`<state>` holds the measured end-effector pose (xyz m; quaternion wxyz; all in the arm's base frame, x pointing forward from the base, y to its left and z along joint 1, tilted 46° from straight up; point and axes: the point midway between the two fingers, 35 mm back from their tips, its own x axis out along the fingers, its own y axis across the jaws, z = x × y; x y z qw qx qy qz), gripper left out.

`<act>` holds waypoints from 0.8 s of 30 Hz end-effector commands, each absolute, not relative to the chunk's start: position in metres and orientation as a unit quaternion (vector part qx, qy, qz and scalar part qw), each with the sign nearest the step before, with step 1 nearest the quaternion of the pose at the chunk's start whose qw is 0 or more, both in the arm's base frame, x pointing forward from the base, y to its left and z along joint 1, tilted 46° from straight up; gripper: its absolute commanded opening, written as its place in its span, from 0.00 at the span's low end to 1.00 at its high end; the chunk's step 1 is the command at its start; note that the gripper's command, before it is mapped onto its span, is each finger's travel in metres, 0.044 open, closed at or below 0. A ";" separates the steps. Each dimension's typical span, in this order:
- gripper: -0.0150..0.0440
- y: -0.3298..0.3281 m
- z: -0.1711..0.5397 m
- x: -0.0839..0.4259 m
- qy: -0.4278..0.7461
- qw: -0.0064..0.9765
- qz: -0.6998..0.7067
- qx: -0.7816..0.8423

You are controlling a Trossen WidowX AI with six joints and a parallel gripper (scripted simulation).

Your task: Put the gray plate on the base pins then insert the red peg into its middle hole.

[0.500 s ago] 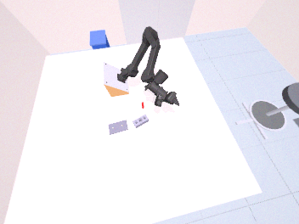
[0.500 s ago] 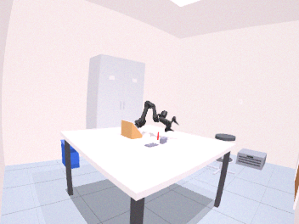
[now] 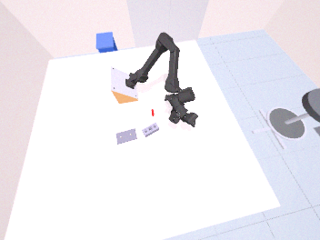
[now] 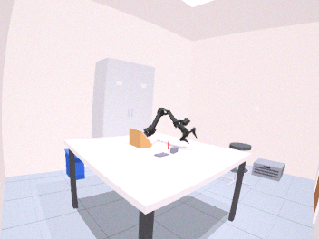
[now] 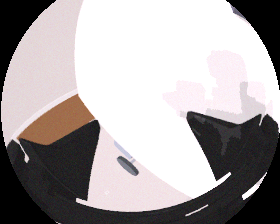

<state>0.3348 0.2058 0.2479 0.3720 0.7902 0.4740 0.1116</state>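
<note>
White table [image 3: 91,179] [image 4: 136,178]: bears the task's parts.
Arm [image 3: 151,65] [image 4: 156,119]: folded high at the elbow, forearm dropping toward the table's stool side.
Gripper [image 3: 184,119] [image 4: 190,136] [image 5: 144,120]: spread wide, nothing held, beside the parts.
Gray plate [image 3: 126,136] [image 4: 161,155]: flat on the table, off the base [image 3: 151,129] [image 4: 174,149].
Red peg [image 3: 153,113] [image 4: 169,145]: upright near the base; a low sideways sweep could topple it.

Seeing a thick, rectangular gray plate [image 3: 126,136] [image 4: 161,155] lying flat on the white counter [image 3: 82,179] [image 4: 145,178] [image 5: 130,55], small holes showing. Finding a thinner gray base [image 3: 150,129] [image 4: 174,149] sitting just beside, not under it. Noticing a slim red peg [image 3: 153,113] [image 4: 169,145] standing upright near the base, apart from both gray pieces.
</note>
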 end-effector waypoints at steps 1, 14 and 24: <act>1.00 0.208 0.251 0.348 0.529 0.402 0.036 0.746; 1.00 0.196 0.279 0.313 0.665 0.407 -0.096 0.619; 1.00 0.189 0.290 0.290 0.703 0.387 -0.129 0.583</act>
